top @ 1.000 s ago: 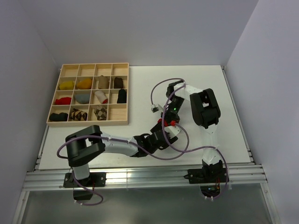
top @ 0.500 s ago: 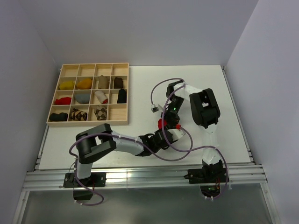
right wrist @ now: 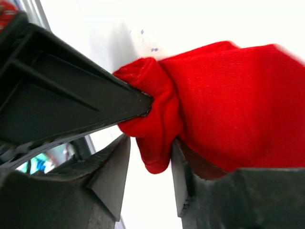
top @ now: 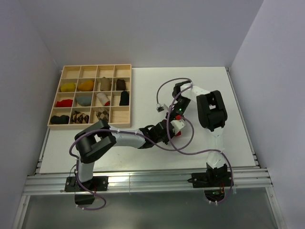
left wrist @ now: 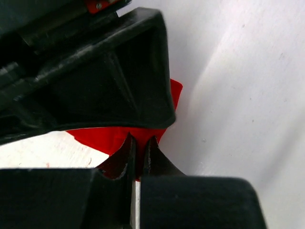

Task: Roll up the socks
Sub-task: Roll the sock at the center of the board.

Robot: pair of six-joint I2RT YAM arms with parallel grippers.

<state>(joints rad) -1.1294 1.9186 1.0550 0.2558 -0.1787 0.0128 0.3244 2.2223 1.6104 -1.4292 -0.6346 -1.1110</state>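
Observation:
A red sock [top: 178, 133] lies bunched on the white table where the two arms meet. My left gripper [top: 167, 130] is shut on a thin edge of the red sock [left wrist: 102, 138], its tips [left wrist: 139, 148] pressed together over the cloth. My right gripper [top: 175, 124] is directly above and beside it. In the right wrist view the right gripper [right wrist: 150, 143] stands open, with a fold of the red sock [right wrist: 228, 105] hanging between its fingers and resting against the right one. A black sock [top: 124, 98] and argyle socks [top: 79, 117] sit in the tray.
A wooden compartment tray [top: 90, 125] stands at the back left, holding yellow [top: 68, 87], orange [top: 86, 86], grey [top: 84, 100] and other bundles. Purple cables loop around both wrists. Walls close in on the left, back and right.
My left gripper has reached forward to the red sock and shut on it. My right gripper, shut on the sock before, has opened its jaws.

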